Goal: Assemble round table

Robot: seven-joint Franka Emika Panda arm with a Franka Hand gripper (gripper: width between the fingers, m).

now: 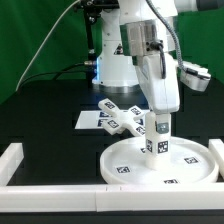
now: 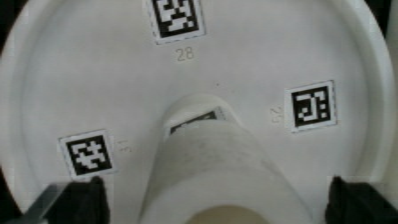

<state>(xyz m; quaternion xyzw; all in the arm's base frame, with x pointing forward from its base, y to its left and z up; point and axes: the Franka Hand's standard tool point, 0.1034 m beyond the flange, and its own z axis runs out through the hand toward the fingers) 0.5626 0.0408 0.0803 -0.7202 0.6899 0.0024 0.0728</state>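
Note:
The wide rimmed round disc (image 1: 120,172) lies flat on the black table at the front. The short thick cylinder (image 1: 157,143) stands upright at the disc's middle. My gripper (image 1: 158,127) hangs straight down over the cylinder's top. In the wrist view the cylinder (image 2: 214,160) rises from the disc (image 2: 107,80) between my two dark fingers (image 2: 71,200). The fingers stand wide apart, and a strip of white shows on each side of the cylinder. The gripper (image 2: 217,208) is open around it. The smaller flat-armed piece (image 1: 122,116) lies just behind the disc.
The marker board (image 1: 88,118) lies behind the flat-armed piece. Long white border rails run along the front (image 1: 60,190), the exterior view's left (image 1: 10,158) and the exterior view's right (image 1: 216,150). The arm's base (image 1: 118,65) stands at the back.

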